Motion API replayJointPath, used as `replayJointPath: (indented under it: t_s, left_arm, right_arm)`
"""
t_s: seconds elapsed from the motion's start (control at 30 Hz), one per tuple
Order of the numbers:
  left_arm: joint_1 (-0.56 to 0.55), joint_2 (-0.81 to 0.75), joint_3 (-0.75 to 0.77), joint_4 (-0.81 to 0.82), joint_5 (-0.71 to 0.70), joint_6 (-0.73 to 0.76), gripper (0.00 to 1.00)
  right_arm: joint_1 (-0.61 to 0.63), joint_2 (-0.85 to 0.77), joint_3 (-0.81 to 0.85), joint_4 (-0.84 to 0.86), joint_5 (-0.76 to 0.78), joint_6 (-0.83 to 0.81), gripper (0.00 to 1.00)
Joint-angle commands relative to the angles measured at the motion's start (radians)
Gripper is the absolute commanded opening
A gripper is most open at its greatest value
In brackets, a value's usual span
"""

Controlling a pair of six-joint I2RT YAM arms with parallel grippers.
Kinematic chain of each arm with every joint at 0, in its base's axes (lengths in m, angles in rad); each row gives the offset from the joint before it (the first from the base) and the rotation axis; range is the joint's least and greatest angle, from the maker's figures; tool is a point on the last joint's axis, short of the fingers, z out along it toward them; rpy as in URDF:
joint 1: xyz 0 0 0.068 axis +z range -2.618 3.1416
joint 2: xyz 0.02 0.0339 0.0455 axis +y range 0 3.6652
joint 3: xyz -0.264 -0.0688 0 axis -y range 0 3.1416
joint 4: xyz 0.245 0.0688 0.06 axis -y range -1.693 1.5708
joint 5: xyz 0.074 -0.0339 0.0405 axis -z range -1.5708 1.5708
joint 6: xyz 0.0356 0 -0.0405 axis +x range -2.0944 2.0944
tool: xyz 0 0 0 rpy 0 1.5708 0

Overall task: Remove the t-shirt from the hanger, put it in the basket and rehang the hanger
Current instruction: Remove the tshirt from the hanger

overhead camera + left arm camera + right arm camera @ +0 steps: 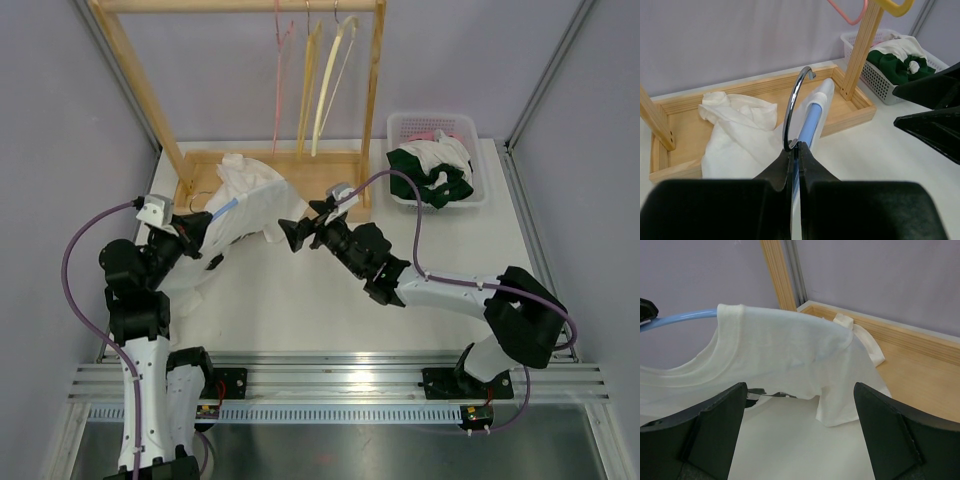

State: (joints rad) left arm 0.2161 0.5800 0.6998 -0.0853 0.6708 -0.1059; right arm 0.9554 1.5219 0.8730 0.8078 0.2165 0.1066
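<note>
Two grippers up: left gripper (203, 231), right gripper (290, 236). One white t-shirt (252, 198), one blue hanger (225, 208). One wooden rack (372, 100). Three more hung there: one pink hanger (277, 90), two cream hangers (307, 90) (326, 115). One basket (479, 150).

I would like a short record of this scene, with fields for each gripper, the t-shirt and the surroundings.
left gripper: shut on the blue hanger beside its metal hook
right gripper: open, facing the t-shirt
t-shirt: white, still on the hanger
basket: green and white clothes inside, right of wooden rack
</note>
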Motion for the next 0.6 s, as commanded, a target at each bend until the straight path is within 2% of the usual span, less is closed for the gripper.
replayJointPath:
  t_s: [0.0, 0.33, 0.57]
  left_arm:
    - [0.003, -0.008, 0.004, 0.11, 0.033, -0.011, 0.0]
    - [0.003, -0.017, 0.004, 0.101, 0.039, -0.009, 0.0]
    - [0.002, -0.017, 0.001, 0.104, 0.044, -0.011, 0.0]
  right_arm:
    - [0.035, 0.041, 0.026, 0.096, 0.044, 0.01, 0.95]
    - [0.123, 0.175, 0.116, 0.18, 0.141, -0.033, 0.94]
    - [0.206, 0.286, 0.248, 0.217, 0.367, -0.014, 0.94]
